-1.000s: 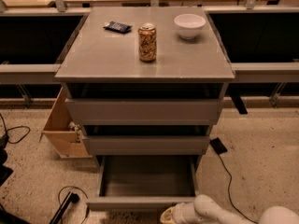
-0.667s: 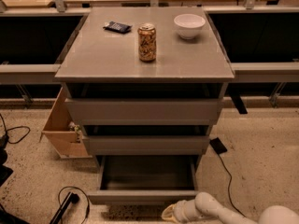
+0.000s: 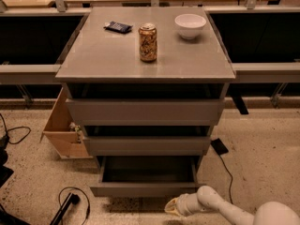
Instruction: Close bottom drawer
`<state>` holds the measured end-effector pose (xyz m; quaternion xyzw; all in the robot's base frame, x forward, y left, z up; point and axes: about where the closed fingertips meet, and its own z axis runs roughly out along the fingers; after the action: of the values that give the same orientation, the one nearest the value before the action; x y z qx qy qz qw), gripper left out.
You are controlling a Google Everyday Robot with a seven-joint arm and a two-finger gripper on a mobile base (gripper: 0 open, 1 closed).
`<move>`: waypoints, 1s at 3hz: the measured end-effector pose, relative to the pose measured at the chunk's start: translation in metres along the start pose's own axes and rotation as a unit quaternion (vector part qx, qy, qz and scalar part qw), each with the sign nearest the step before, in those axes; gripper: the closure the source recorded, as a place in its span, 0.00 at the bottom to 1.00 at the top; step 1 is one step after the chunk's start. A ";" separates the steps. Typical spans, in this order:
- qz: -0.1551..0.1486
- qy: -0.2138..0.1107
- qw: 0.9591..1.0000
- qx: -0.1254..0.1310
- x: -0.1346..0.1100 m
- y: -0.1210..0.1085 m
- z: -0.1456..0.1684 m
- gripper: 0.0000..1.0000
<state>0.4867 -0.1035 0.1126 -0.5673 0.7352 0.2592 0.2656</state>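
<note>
The bottom drawer (image 3: 145, 189) is the lowest of three grey drawers in the cabinet. It is pulled partly out, and its shallow tray looks empty. Its plain flat front panel faces me. My gripper (image 3: 172, 207) is on the end of a white arm coming in from the lower right. It sits low, just in front of the right part of the drawer's front panel, close to the floor.
A can (image 3: 147, 42), a white bowl (image 3: 190, 26) and a dark packet (image 3: 118, 27) stand on the cabinet top (image 3: 103, 60). A light wooden box (image 3: 63, 128) sits at the cabinet's left. Black cables (image 3: 70, 203) lie on the floor on both sides.
The bottom drawer has slid inward toward the cabinet, so less of its tray shows. My gripper has followed it forward.
</note>
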 end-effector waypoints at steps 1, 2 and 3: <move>-0.007 0.017 1.000 0.022 -0.005 -0.058 -0.022 1.00; -0.007 0.018 1.000 0.022 -0.006 -0.056 -0.022 1.00; -0.011 0.026 0.999 0.035 -0.009 -0.080 -0.034 1.00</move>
<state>0.5634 -0.1378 0.1369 -0.5725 0.7439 0.2153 0.2693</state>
